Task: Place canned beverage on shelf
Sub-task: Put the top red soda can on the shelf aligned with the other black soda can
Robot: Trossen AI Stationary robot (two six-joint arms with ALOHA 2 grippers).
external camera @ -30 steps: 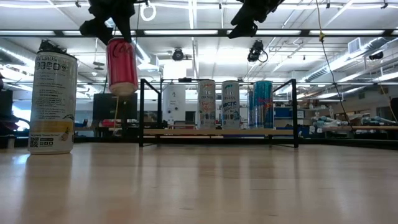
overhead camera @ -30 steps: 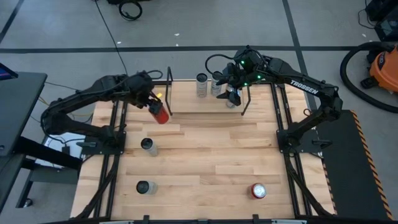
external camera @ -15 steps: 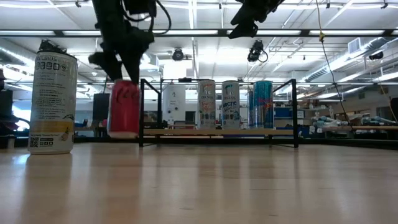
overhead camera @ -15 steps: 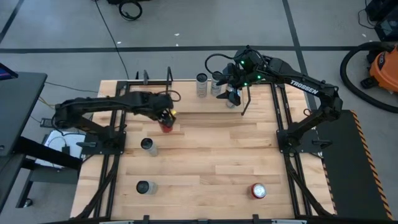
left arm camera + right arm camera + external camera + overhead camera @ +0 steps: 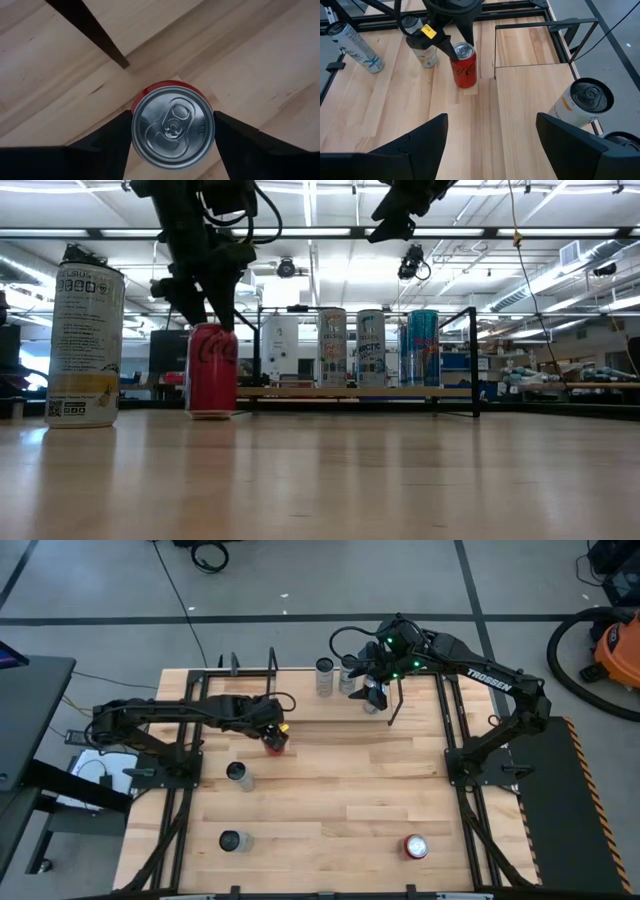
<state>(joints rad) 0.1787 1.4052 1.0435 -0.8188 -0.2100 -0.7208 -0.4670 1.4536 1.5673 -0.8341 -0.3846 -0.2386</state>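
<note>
The red can is seen upright on the table, just outside the left end of the shelf, at about ten o'clock from the table's middle in the high view. It is clamped at its upper part between the fingers of the left gripper. On the shelf, at twelve o'clock, several cans are lined up. Above the shelf's right part the right gripper is held with its fingers apart, nothing between them.
</note>
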